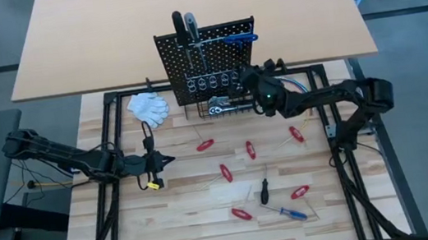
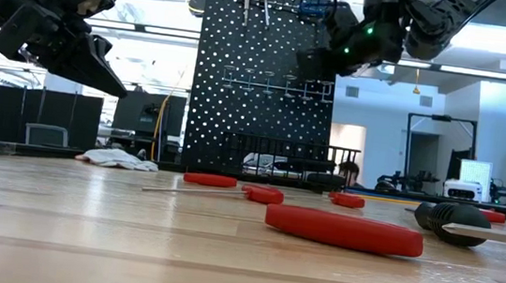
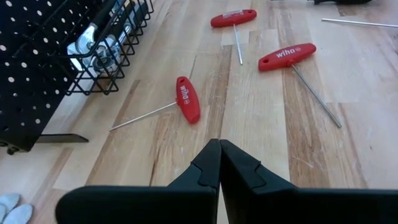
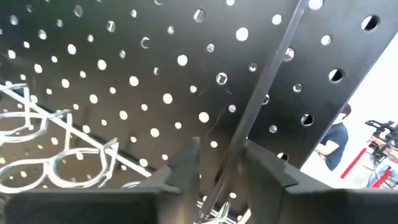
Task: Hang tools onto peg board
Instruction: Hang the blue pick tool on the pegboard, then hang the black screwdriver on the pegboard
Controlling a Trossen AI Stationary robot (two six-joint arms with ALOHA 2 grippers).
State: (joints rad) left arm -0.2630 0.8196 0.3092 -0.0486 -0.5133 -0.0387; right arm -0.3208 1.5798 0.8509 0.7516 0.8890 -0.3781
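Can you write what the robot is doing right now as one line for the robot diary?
right end effector: at peg board, metal shaft between fingers | left end effector: shut, empty, above table | red-handled tools: on table

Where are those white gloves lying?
In the high view, the white gloves lie on the table's far left part, just left of the peg board, beyond the left gripper.

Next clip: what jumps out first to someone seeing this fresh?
The black peg board stands upright at the table's far edge, with a few tools hung along its top. The right claw is up against it, a thin metal shaft between its fingers. Red-handled tools lie scattered over the wooden table, the left claw shut above it.
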